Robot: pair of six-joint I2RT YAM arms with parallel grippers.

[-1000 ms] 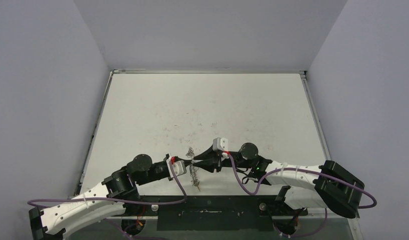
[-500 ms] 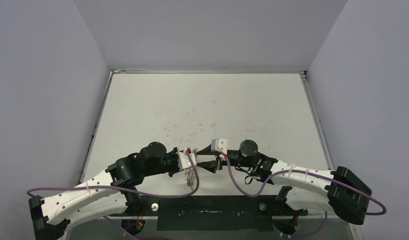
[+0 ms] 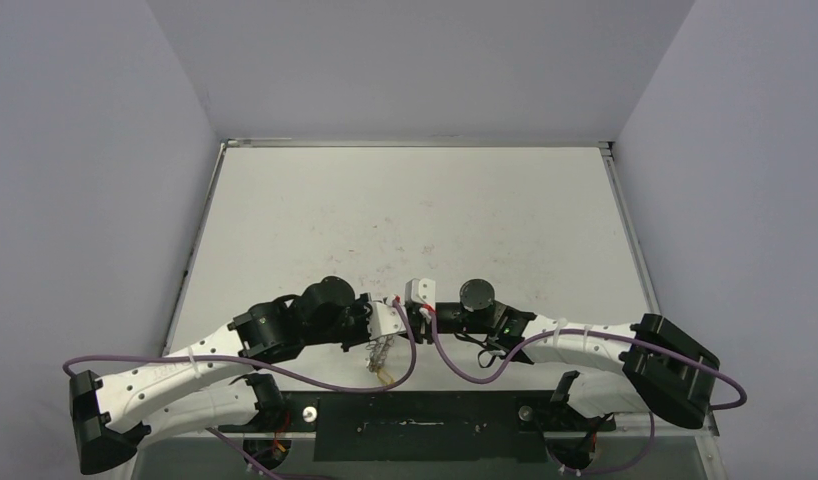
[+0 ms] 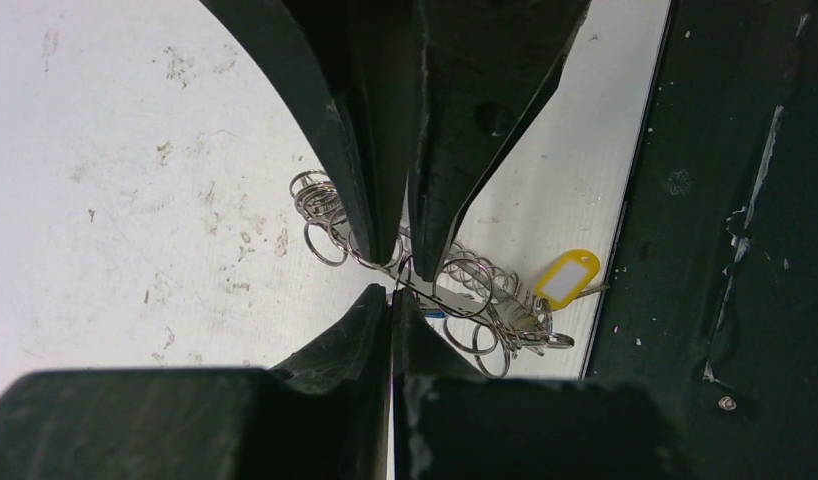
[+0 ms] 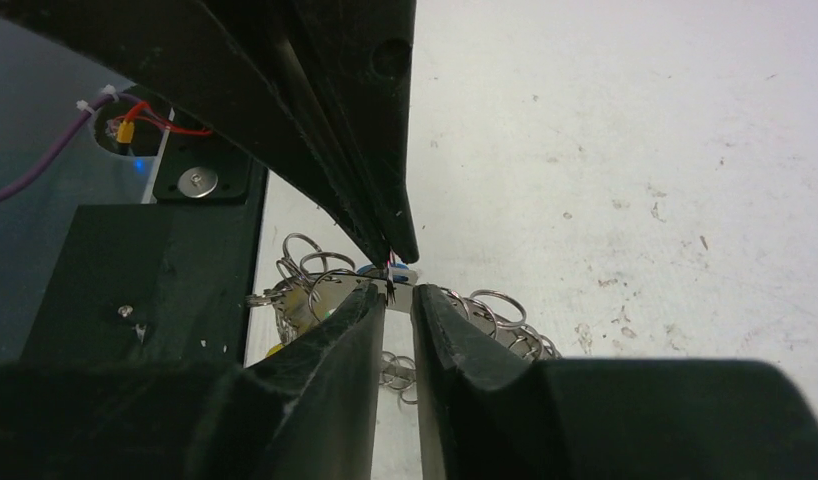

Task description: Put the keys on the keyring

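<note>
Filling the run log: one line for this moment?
left fingers: shut on keyring | right fingers: narrow gap, hold unclear | yellow key tag: beside keyring

Top external: fixed, high, behind arm bases, tilted down over table [image 3: 415,210]; keyring [image 3: 379,352] small, far off, low centre of frame. Left wrist: very near keyring, above it, sighting down left gripper [image 4: 390,296]; dark front strip [image 4: 725,250] right of keyring. Right wrist: lower, just as near, sighting along right gripper [image 5: 395,290] from opposite side; same strip left of keyring. Shared by all three: keyring, tips of both grippers meeting at it.
</note>
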